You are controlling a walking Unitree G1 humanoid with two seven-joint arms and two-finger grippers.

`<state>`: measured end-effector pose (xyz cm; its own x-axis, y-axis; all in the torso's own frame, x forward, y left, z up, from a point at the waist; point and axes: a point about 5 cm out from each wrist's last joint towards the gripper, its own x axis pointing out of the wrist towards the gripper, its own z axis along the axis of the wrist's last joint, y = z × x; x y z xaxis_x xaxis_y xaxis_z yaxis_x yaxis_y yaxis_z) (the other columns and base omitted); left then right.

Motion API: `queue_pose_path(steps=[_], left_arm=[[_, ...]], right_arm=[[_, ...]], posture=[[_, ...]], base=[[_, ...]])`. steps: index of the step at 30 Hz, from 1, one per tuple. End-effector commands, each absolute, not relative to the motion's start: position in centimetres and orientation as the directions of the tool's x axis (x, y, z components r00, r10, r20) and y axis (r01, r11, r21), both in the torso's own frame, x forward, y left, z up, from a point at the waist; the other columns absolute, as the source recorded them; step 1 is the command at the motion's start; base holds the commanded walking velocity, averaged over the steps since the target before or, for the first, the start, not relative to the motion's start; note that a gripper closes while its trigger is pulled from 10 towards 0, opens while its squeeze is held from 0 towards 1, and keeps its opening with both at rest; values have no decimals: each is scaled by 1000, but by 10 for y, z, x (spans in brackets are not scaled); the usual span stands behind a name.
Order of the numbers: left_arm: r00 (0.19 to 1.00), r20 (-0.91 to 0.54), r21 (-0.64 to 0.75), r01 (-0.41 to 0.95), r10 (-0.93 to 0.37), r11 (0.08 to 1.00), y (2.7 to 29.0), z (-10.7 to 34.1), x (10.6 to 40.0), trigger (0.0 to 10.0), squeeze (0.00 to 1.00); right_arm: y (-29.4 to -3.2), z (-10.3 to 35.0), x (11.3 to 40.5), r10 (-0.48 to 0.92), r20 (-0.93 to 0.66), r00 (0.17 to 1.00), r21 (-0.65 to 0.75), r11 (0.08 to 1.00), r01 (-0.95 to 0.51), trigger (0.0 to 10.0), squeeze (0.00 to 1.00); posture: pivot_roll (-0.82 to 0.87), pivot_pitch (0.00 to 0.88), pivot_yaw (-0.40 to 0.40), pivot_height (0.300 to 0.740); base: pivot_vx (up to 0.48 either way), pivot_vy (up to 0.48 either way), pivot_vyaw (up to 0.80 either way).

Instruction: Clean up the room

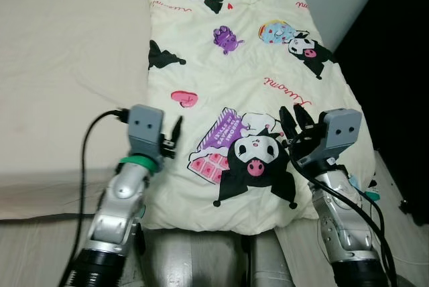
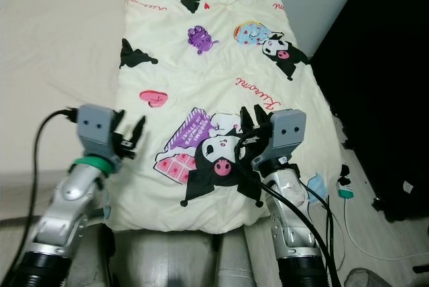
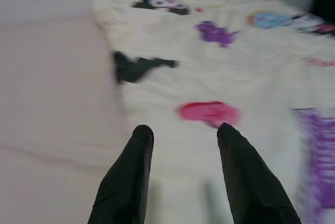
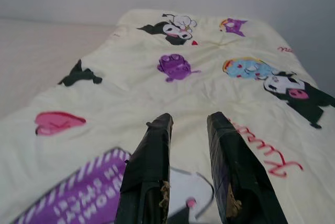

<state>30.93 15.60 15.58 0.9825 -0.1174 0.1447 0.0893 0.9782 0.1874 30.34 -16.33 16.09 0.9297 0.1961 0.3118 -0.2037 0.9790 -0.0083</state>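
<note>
1. We see a cream comforter [image 1: 234, 86] printed with cartoon characters. It lies folded lengthwise along the right side of the bed [image 1: 60, 66], with its near end hanging over the mattress edge.
2. Our left gripper [image 1: 175, 133] hovers at the comforter's left edge, near the pink heart print [image 1: 184, 98]. Its two black fingers [image 3: 128, 177] stand apart in the left wrist view and hold nothing.
3. Our right gripper [image 1: 295, 125] hovers above the comforter's near right part, just beside the large black-and-white character print [image 1: 255, 159]. Its fingers [image 4: 149, 177] stand apart with a narrow gap between them and grip nothing.
4. Bare beige sheet covers the left part of the bed.
5. On the floor [image 2: 375, 240] to the right of the bed we see a few small items beside a dark wall.
</note>
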Motion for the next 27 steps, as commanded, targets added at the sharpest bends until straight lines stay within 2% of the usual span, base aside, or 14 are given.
queue_pose_path(steps=[1, 10, 18, 27], left_arm=[[986, 125, 214, 84, -112, 973, 158, 147, 307, 10000, 0], [984, 141, 158, 83, -106, 984, 156, 152, 310, 10000, 0], [981, 152, 165, 95, -120, 982, 152, 152, 313, 10000, 0], [983, 139, 159, 100, -123, 982, 150, 148, 314, 10000, 0]], right_arm=[[-161, 156, 304, 207, 300, 931, -15, 977, -213, 10000, 0], [-161, 159, 310, 216, 311, 925, -22, 975, -220, 10000, 0], [-164, 157, 308, 207, 312, 927, -23, 977, -211, 10000, 0], [-165, 155, 309, 204, 309, 929, -24, 978, -207, 10000, 0]], posture=[[35, 98, -51, 630], [34, 93, -52, 670], [25, 91, -47, 705], [23, 86, -47, 725]], base=[[0, 0, 0], [0, 0, 0], [0, 0, 0], [0, 0, 0]])
